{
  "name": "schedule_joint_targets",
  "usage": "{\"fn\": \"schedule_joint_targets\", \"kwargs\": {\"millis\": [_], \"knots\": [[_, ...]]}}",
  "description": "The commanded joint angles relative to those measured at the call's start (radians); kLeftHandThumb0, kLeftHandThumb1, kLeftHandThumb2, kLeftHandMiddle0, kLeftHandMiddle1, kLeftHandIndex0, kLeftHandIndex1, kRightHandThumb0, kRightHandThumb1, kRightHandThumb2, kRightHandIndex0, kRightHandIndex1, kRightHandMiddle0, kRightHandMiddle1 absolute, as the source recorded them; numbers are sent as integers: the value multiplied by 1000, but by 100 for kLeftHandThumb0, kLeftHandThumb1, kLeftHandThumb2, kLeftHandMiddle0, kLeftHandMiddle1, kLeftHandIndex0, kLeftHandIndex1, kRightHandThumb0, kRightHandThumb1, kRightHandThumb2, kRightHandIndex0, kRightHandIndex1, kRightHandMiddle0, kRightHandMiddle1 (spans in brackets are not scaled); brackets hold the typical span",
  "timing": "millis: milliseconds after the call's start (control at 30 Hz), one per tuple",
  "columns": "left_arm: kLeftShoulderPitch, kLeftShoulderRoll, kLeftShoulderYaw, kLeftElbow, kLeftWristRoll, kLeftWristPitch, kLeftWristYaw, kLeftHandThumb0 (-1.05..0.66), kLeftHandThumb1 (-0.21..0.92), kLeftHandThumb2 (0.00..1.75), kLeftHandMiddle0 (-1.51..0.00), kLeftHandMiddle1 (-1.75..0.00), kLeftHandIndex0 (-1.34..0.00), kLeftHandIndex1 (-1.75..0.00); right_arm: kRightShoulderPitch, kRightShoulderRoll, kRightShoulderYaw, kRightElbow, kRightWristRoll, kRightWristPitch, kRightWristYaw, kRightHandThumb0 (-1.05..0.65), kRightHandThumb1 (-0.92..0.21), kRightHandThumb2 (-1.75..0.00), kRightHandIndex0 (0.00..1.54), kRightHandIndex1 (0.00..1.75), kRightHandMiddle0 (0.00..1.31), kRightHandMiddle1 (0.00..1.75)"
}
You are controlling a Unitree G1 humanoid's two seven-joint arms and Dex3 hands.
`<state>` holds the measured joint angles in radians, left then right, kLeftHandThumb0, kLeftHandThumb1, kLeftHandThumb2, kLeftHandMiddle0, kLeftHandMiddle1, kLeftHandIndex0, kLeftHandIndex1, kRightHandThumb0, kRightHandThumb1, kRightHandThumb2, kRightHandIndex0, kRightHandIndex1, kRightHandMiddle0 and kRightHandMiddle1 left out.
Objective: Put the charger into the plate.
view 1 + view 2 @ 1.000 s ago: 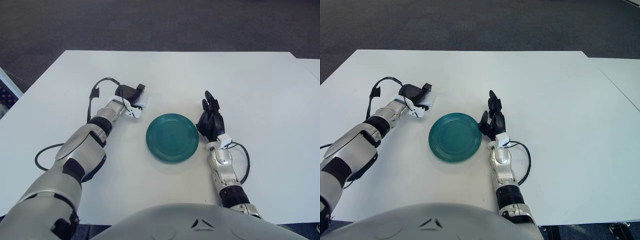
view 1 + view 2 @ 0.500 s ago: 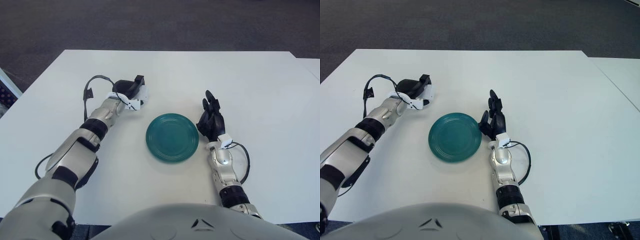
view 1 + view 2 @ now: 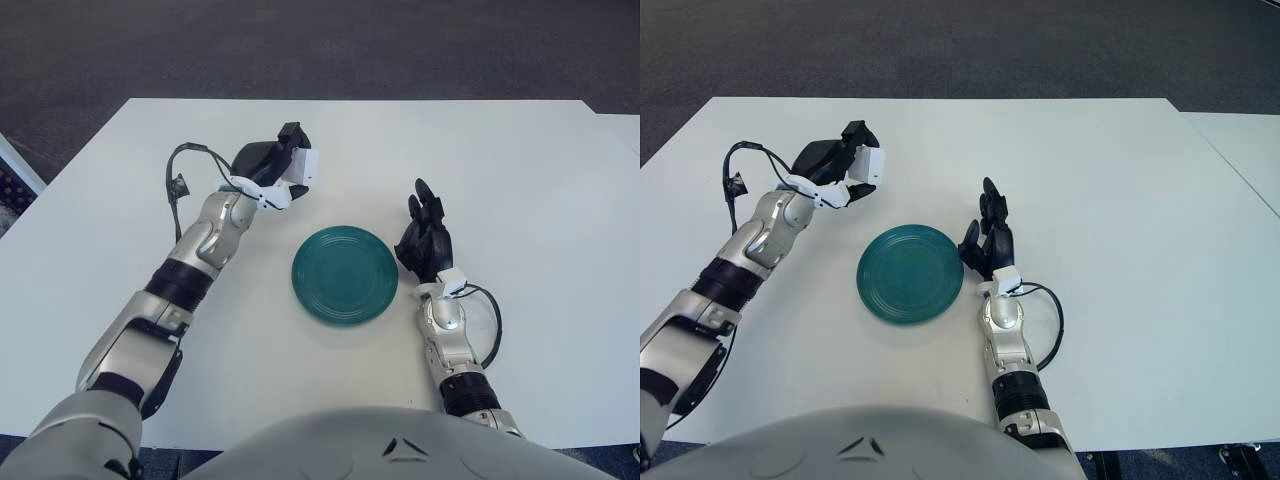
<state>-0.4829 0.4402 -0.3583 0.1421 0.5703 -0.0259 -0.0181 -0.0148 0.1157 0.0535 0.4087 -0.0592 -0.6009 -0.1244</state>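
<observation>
Two robot hands in view. Left robot hand (image 3: 272, 168) clenched around white charger (image 3: 301, 169), held up off the desk (image 3: 520, 160), up-left of the green plate (image 3: 345, 275) (not over it). Plate flat on desk, centre, nothing in it. Right robot hand (image 3: 424, 240) just beside plate's right rim, fingers extended and loose, gripping nothing. Black cable (image 3: 183, 172) looped at left wrist.

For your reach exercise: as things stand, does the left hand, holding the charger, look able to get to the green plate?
Probably yes. The left hand grips the white charger up and to the left of the plate, with only bare table between. The right hand shows at the plate's far side, out of that path.
</observation>
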Motion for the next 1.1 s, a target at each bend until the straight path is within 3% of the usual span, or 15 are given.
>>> {"fn": "schedule_joint_targets", "kwargs": {"millis": [0,300,467,733,900,1067], "knots": [[77,92,103,-369,-94,-33,-150,-42,45,114,-106,-175,-50,-175,195,59,4,86,27,77,-18,-78,-92,-98,9,0,0,28],[199,88,-51,-531,22,-68,-251,-45,37,124,-109,-175,-56,-175,208,63,17,53,36,106,-14,-77,-92,-97,8,0,0,27],[217,97,-89,-563,56,-105,-310,-47,32,130,-111,-175,-60,-175,216,69,19,37,58,121,-7,-77,-92,-96,8,0,0,28],[250,105,-120,-654,106,-98,-471,-48,28,136,-108,-175,-64,-175,219,67,14,28,85,176,-5,-77,-92,-94,7,0,0,29],[249,119,-174,-630,94,-146,-568,-49,26,138,-102,-175,-65,-175,204,44,61,67,-24,103,-54,-76,-92,-96,14,1,0,40],[236,116,-215,-606,102,-170,-638,-48,29,135,-95,-175,-63,-175,182,48,70,90,-17,70,-46,-75,-92,-101,16,1,0,46]]}}
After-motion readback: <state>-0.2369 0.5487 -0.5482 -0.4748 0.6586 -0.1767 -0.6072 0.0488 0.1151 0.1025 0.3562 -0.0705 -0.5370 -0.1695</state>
